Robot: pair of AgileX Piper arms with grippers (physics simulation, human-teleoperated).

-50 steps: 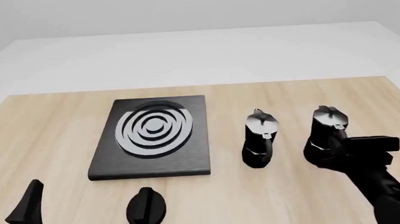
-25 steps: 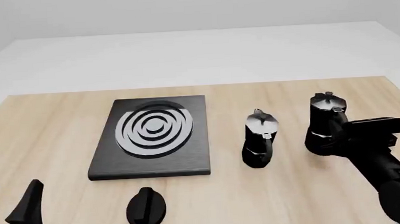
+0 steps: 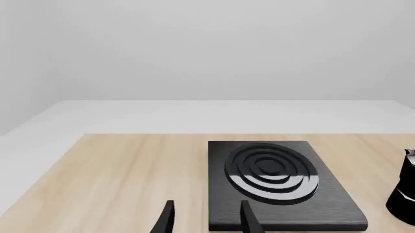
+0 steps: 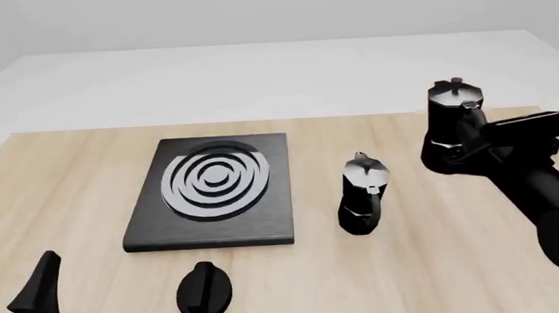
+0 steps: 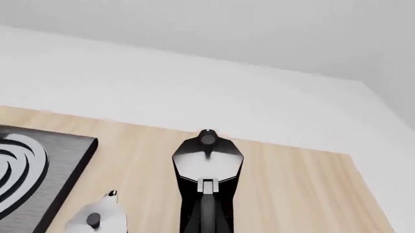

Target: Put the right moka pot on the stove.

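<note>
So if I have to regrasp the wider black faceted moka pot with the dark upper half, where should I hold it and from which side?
Probably where the right gripper has the right moka pot now: the black curved handle, approached from the near side. The pot stands upright with the handle facing the arms, and the slim handle fits between the fingers better than the wide faceted body. The lid knob looks too small.

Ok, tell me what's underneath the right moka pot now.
Nothing visibly supports the right moka pot; it hangs above the table, held by the right gripper. Its underside is hidden.
</note>
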